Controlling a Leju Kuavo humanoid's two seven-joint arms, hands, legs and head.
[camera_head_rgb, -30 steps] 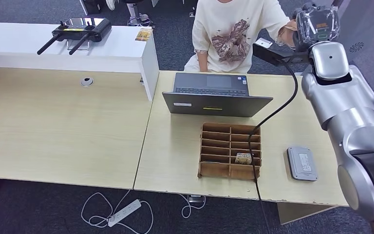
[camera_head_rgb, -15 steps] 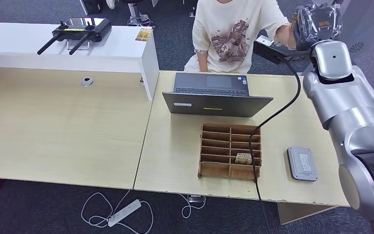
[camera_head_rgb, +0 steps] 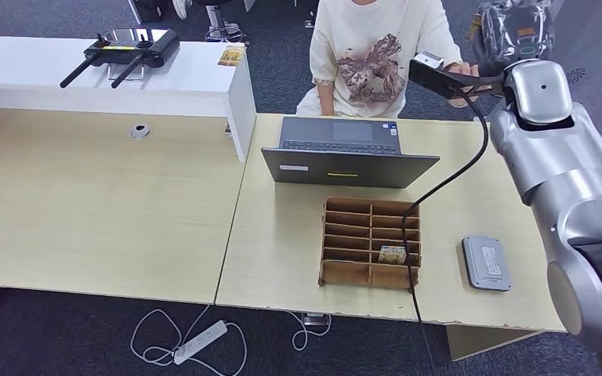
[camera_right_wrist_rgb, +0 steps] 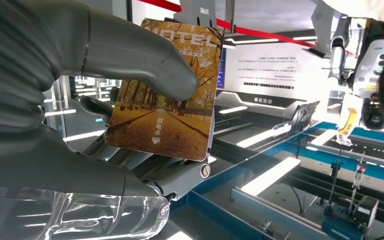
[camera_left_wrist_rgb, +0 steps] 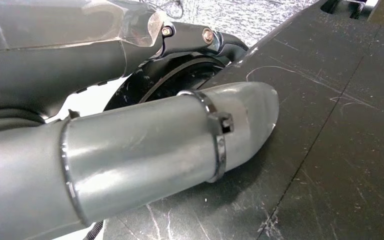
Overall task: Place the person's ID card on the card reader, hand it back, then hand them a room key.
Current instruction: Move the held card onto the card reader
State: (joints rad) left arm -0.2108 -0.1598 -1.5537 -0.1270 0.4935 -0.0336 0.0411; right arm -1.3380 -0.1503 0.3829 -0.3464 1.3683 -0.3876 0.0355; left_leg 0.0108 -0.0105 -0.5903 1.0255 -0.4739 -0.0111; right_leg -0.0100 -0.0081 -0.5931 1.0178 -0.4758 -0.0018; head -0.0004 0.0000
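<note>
right hand (camera_right_wrist_rgb: 55,100): raised at about 1 o'clock in the head view, beyond the far edge of the table (camera_head_rgb: 298,235); thumb pressed on the face of the room key (camera_right_wrist_rgb: 165,95), darker fingers behind it, so the card is clamped between them
room key: orange card with an autumn tree-lined path and "hotel" print, held upright in the right hand
person (camera_head_rgb: 376,55): seated at 12 o'clock behind the laptop (camera_head_rgb: 349,160), one hand (camera_head_rgb: 462,74) lifted just beside the robot's wrist camera
card reader (camera_head_rgb: 486,262): flat grey pad at 4 o'clock on the table, apart from the wooden organizer (camera_head_rgb: 370,243)
wooden organizer: one small card lies in a right-hand compartment
left hand: cannot tell how its fingers lie
</note>
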